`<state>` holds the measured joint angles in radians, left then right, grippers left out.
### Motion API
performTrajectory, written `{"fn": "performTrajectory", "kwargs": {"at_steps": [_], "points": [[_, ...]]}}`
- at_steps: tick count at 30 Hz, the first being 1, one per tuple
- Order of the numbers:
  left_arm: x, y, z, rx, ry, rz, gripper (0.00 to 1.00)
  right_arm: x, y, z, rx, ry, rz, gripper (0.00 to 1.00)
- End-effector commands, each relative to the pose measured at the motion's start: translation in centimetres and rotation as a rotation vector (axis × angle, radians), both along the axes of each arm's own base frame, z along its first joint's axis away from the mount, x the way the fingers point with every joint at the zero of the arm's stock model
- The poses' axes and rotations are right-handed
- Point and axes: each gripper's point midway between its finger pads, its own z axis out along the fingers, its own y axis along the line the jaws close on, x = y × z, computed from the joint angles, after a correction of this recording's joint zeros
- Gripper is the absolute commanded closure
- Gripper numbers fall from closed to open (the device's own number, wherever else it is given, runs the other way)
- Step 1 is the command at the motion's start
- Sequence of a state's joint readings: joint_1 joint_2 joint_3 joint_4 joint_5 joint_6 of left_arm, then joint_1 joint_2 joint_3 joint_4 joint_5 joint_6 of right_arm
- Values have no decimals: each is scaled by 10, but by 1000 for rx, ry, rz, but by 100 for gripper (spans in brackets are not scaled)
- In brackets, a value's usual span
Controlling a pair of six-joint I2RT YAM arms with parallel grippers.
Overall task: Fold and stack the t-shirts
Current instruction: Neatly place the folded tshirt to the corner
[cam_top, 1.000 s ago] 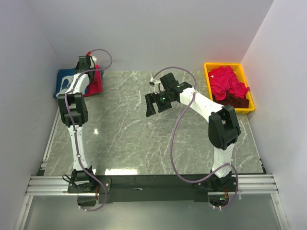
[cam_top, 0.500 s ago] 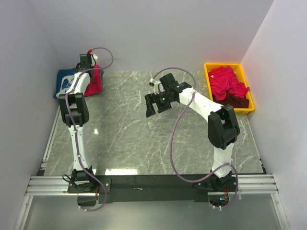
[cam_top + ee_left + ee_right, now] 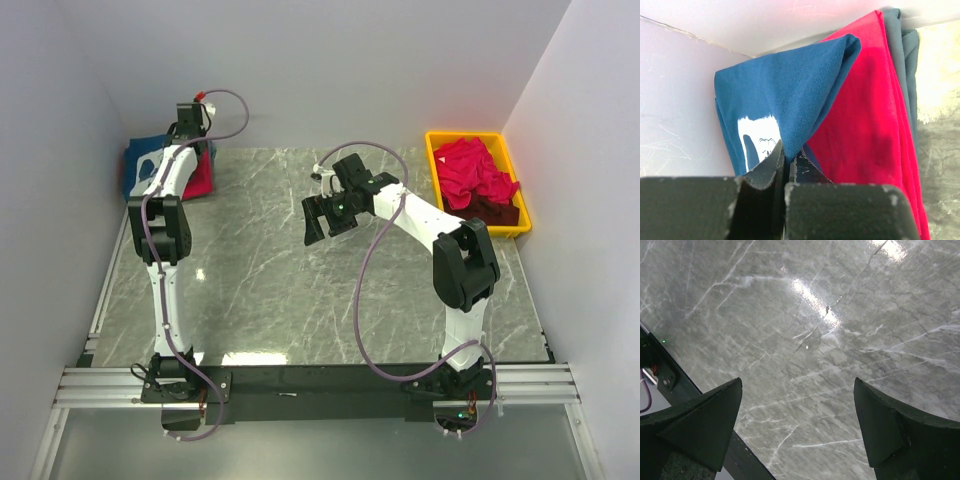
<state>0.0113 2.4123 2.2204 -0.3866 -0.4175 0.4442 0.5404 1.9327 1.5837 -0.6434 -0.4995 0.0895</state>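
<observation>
While pinching the soft navy-blue cloth t-shirt (image 3: 790,90) with the clamped left claw (image 3: 785,165), lift gently, no jerking — right claw (image 3: 797,390) gaping, empty.

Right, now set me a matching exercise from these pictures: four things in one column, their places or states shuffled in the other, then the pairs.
1. navy blue cloth t-shirt with white print
2. yellow plastic bin
3. left gripper
4. right gripper

A. open wide over the grey marble table
B. far-right corner, full of crumpled red-pink t-shirts
C. shut on a fold of blue cloth
D. far-left corner

Pairs: 1-D, 2-B, 3-C, 4-A.
</observation>
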Motion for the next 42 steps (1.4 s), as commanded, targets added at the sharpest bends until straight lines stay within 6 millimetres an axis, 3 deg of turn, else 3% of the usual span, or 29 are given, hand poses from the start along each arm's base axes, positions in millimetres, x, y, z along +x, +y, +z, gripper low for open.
{"fn": "performTrajectory", "kwargs": {"at_steps": [1, 2, 6, 10, 14, 15, 18, 22, 26, 29, 30, 32, 33, 42], "points": [[7, -3, 25, 17, -55, -8, 98, 4, 2, 9, 28, -15, -3, 2], [5, -3, 16, 10, -33, -12, 95, 4, 1, 9, 28, -13, -6, 2], [0, -18, -2, -69, 15, -68, 34, 4, 2, 8, 25, -11, -5, 2], [-5, -31, 3, -124, 24, -112, 15, 4, 2, 8, 24, -10, -3, 2], [-18, -40, 27, -206, 21, -151, 12, 5, 1, 11, 24, -17, -7, 2], [-23, -40, 43, -225, 3, -158, 11, 4, 1, 10, 22, -18, -5, 2], [-44, -38, 65, -283, 22, -209, 11, 3, -1, 12, 17, -25, -6, 1], [-76, -37, 66, -320, 106, -280, 9, 3, -1, 14, 22, -30, -7, 1], [-97, -38, 43, -332, 203, -350, 11, 3, 0, 15, 26, -30, -3, 2], [-100, -40, 31, -324, 259, -401, 25, 4, 0, 15, 26, -29, -6, 1], [-97, -40, 18, -320, 290, -414, 32, 4, 0, 16, 26, -30, -8, 2], [-97, -40, 14, -316, 322, -432, 35, 4, -1, 14, 24, -29, -7, 2], [-96, -40, 2, -310, 356, -445, 38, 4, -1, 14, 22, -28, -8, 1], [-95, -36, -36, -228, 418, -474, 35, 4, 0, 9, 20, -13, -9, 1]]}}
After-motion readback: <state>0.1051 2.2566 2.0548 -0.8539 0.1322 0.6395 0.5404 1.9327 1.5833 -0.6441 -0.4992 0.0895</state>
